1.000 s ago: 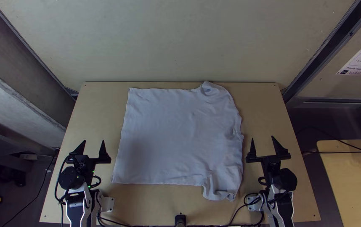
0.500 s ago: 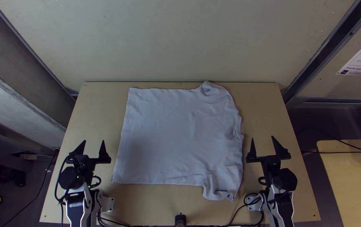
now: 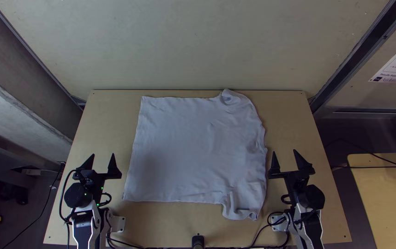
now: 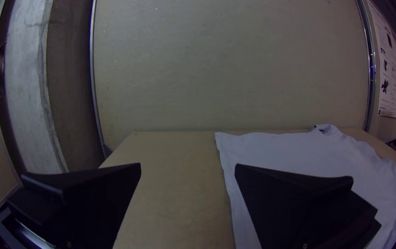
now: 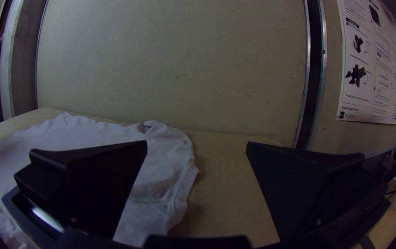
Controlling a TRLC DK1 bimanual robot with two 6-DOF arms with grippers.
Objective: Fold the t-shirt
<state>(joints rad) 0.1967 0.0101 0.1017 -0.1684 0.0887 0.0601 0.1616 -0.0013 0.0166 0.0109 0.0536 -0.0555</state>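
The left end effector [image 3: 103, 159] is open, with its fingers wide apart and nothing between them. The right end effector [image 3: 285, 153] is also open and empty. They stand on the two sides of the white T-shirt [image 3: 193, 147], probably so that each arm can reach its own end of it. The T-shirt lies spread on the desk [image 3: 290, 115], hem toward the left arm's side, perhaps to make the edges easy to take. The far sleeve [image 3: 234, 99] is curled and the near sleeve [image 3: 242, 207] is wrinkled. The neckline is hard to make out, and the lower layer is hidden.
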